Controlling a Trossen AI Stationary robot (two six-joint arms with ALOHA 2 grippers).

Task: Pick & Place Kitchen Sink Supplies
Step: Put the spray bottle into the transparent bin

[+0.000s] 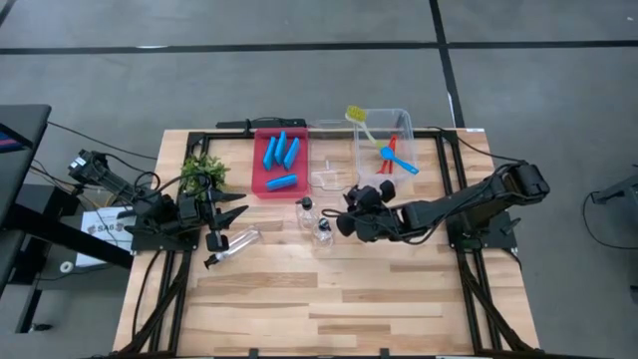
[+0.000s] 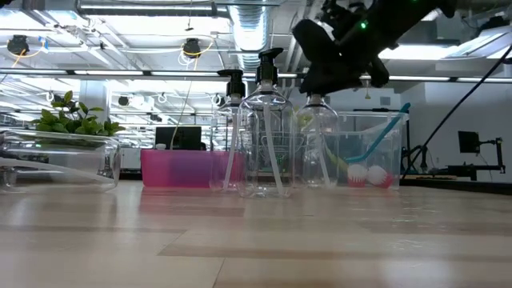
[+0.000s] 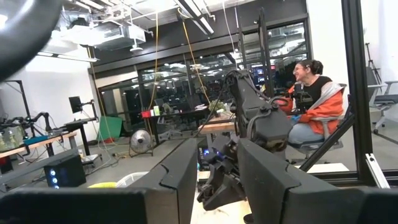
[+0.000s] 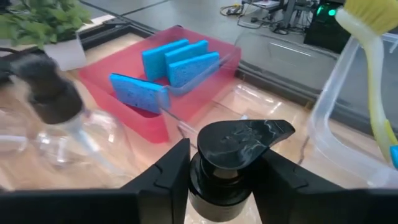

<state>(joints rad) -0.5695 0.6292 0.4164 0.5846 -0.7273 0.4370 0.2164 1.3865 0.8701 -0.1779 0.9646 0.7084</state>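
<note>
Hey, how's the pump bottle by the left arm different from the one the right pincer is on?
The bottle near the left pincer lies on its side on the table; the one between the right pincer's fingers stands upright. The lying bottle is not between any fingers, while the upright one's black pump neck sits between the right arm's fingers. Both are clear with black pump tops.

– What do I see low down?
– My two dark fingers [image 3: 186, 180], a gap between them.
– And in the middle?
– The other arm [image 3: 255, 118]. A person [image 3: 314, 102] sits at the right.
</note>
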